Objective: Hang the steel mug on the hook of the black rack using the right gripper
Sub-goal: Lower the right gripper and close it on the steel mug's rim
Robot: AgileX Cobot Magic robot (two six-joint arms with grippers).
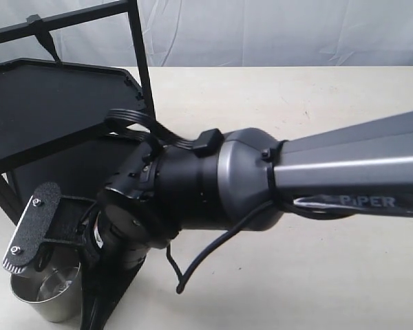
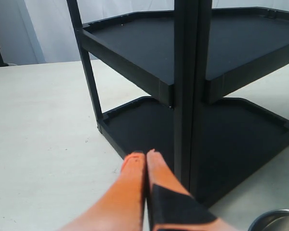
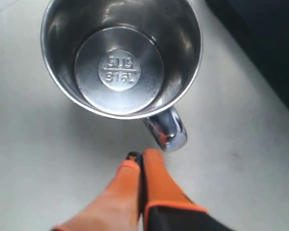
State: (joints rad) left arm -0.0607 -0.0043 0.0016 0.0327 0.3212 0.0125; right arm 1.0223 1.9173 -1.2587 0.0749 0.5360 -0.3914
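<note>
The steel mug (image 3: 120, 67) stands upright on the table, open end up, with a round stamp showing on its base. Its looped handle (image 3: 166, 131) points toward my right gripper (image 3: 140, 156). That gripper is shut and empty, its orange tips just short of the handle. In the exterior view the mug (image 1: 47, 297) sits at the bottom left, below the right arm's wrist (image 1: 193, 185), beside the black rack (image 1: 55, 103). The hook (image 1: 47, 41) hangs from the rack's top crossbar. My left gripper (image 2: 145, 155) is shut and empty, low in front of the rack's leg (image 2: 188, 96).
The rack's two hexagonal trays (image 2: 135, 43) fill the left of the scene. A black cable (image 1: 193, 268) loops under the right arm. Pale tabletop (image 1: 316, 103) stretches to the right, with a white cloth backdrop (image 1: 261, 27) behind. The mug's rim (image 2: 277, 220) edges into the left wrist view.
</note>
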